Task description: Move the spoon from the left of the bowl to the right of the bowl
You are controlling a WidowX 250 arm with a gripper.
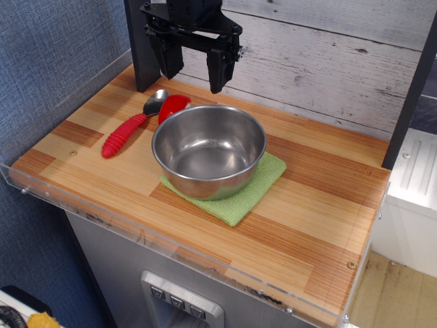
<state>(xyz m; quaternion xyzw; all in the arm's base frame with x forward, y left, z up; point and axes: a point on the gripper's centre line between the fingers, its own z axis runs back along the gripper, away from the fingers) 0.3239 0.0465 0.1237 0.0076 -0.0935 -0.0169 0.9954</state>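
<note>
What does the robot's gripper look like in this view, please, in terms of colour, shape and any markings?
The gripper is entirely black: a blocky body with angular cut-outs and two thick, flat-sided fingers tapering slightly toward blunt tips. Small screw heads show on the body's right side. No cables or printed markings are visible, and the arm above is cut off by the frame.

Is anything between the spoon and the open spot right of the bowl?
Yes. The bowl on its green cloth sits directly between the spoon and the bare wood to the right. The open gripper hangs above, nothing under it blocking the spoon.
</note>
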